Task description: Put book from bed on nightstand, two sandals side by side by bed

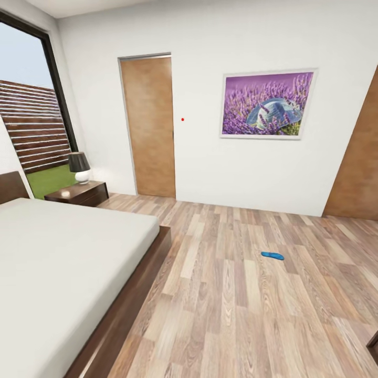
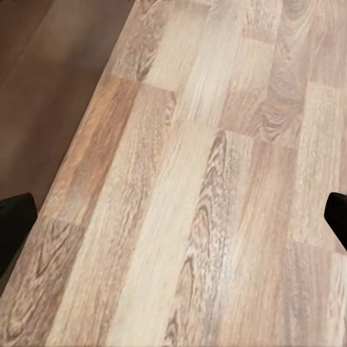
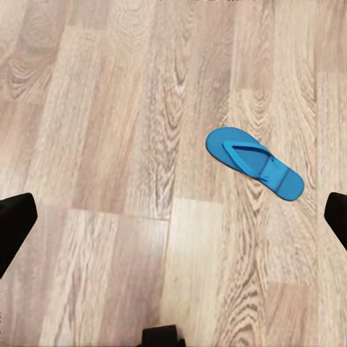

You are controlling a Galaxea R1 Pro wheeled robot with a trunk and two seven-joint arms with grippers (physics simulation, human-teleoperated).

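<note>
The bedroom (image 1: 273, 173) opens up ahead: white walls, pale wood-plank floor (image 1: 236, 315) running to the far wall. The bed (image 1: 63, 262) takes the left of the head view, its grey mattress running off the left and bottom edges, with a strip of dark frame along its near side and a corner of the headboard by the window. The tall dark-framed window (image 1: 31, 105) is also cut by the left edge, a slatted fence and grass outside.

A brown door (image 1: 149, 126) stands shut in the far wall, and a second brown door (image 1: 359, 168) is cropped at the right edge. Between them hangs a framed picture (image 1: 268, 104) of purple flowers. Something dark pokes in at the lower right edge, too little of it to name.

The nightstand (image 1: 79, 193) sits beyond the bed's far corner, under the window, with a lamp (image 1: 80, 167) on top.

One blue sandal (image 1: 272, 255) lies flat on open floor, well apart from the bed. The right wrist view has the same sandal (image 3: 254, 163) strap-up on the planks.

The left gripper (image 2: 173, 217) hangs over bare planks, fingers spread wide and holding nothing. The right gripper (image 3: 173, 217) is the same, wide apart and empty, the sandal lying between and beyond the tips, untouched.
</note>
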